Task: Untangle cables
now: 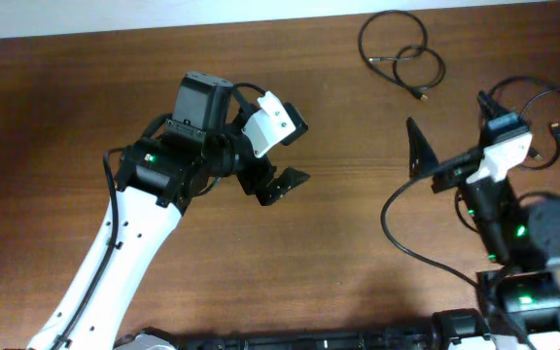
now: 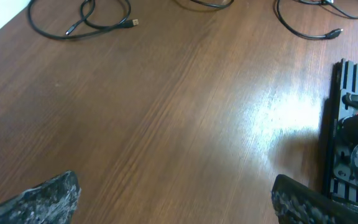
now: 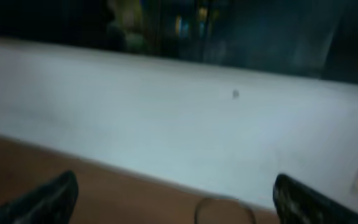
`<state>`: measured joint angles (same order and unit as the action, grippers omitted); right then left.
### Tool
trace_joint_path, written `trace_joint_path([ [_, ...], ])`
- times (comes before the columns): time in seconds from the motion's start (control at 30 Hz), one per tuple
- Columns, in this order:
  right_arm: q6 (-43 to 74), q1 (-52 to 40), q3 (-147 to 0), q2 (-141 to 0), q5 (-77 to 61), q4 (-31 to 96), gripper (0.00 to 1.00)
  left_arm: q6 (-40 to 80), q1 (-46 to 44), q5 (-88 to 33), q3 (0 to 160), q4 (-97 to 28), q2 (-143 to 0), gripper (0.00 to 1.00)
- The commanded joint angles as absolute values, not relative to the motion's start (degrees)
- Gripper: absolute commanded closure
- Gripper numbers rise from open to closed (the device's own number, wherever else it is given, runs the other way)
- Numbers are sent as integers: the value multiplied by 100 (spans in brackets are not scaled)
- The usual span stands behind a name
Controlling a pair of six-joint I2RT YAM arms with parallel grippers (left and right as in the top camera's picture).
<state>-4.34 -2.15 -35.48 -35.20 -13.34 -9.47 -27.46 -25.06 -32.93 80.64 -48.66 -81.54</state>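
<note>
One thin black cable (image 1: pixel 402 51) lies in loose loops at the table's far edge, its plug end toward the front. The left wrist view has it at the upper left as cable loops (image 2: pixel 82 20). A second cord (image 1: pixel 555 122) lies at the far right behind the right arm. Another cord with a plug end (image 2: pixel 309 31) curves across the upper right of the left wrist view. My left gripper (image 1: pixel 293 153) hangs open over bare wood mid-table, open in its own view too (image 2: pixel 174 183). My right gripper (image 1: pixel 453 126) is open, empty, and well in front of the looped cable; its blurred view (image 3: pixel 176 183) catches a cable loop (image 3: pixel 225 208).
A black cord (image 1: pixel 389 222) arcs over the wood beside the right arm's base (image 1: pixel 528 292); I cannot tell whether it belongs to the arm. A black rail (image 2: pixel 347 124) runs along the near table edge. A white wall (image 3: pixel 179 112) stands beyond the table's far edge.
</note>
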Motion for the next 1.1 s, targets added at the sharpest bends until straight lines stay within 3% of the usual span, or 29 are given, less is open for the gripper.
trace_joint_path([
  [0.0, -427, -185, -2381, -3098, -1282, -2150, 1, -2797, -2493, -3312, 8160, -4873, -8064, 1],
  [0.3, -429, -185, -14, -2112, -1282, -4331, 1, -2797, -2493, -3312, 8160, -4873, -8064, 1],
  [0.53, -429, -185, -32, -1271, -1079, -3177, 1, -2797, -2493, -3312, 8160, -4873, -8064, 1],
  [0.8, -429, -185, -32, -126, -1063, -985, 1, -2797, -2493, -3312, 8160, -4873, -8064, 1],
  [1.07, -429, -185, -32, -19, -978, 204, 1, -2797, -2493, -3312, 8160, -4873, -8064, 1],
])
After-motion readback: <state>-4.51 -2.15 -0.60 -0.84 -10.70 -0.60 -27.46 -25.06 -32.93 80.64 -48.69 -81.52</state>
